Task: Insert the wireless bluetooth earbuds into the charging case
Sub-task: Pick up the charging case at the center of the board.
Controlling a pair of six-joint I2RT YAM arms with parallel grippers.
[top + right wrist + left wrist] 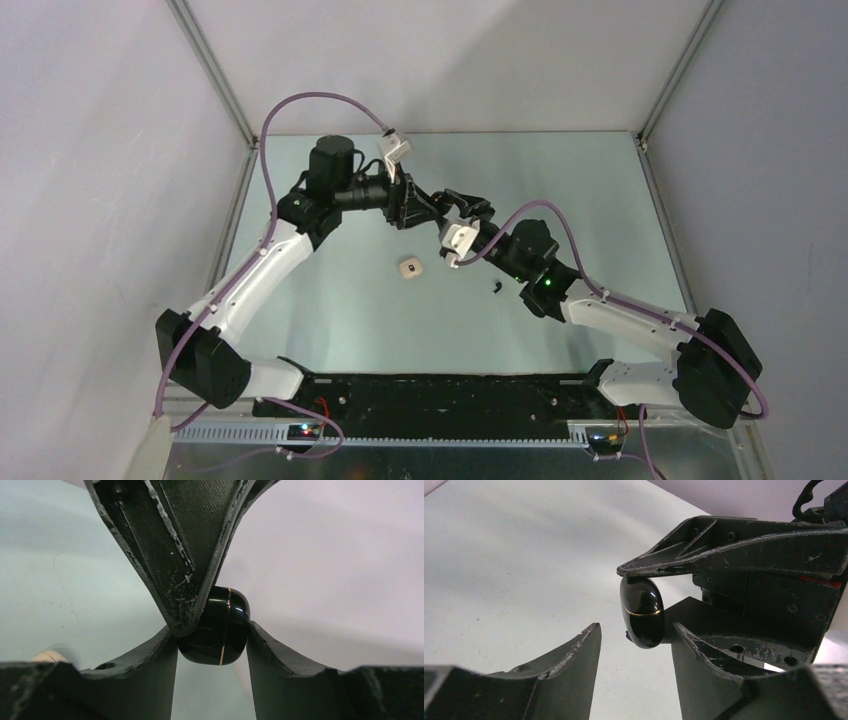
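Observation:
The charging case is a glossy black pebble with a thin gold seam, and its lid is down. My right gripper is shut on it and holds it in the air over the middle back of the table. My left gripper faces it with the jaws open. The case hangs just beyond the left fingertips, and there is a gap on the left side. One left finger crosses in front of the case in the right wrist view. One tiny black earbud lies on the table below the right wrist.
A small beige pebble-like case lies on the table in front of the two grippers, and it also shows blurred at the left of the right wrist view. Grey walls stand around the pale table.

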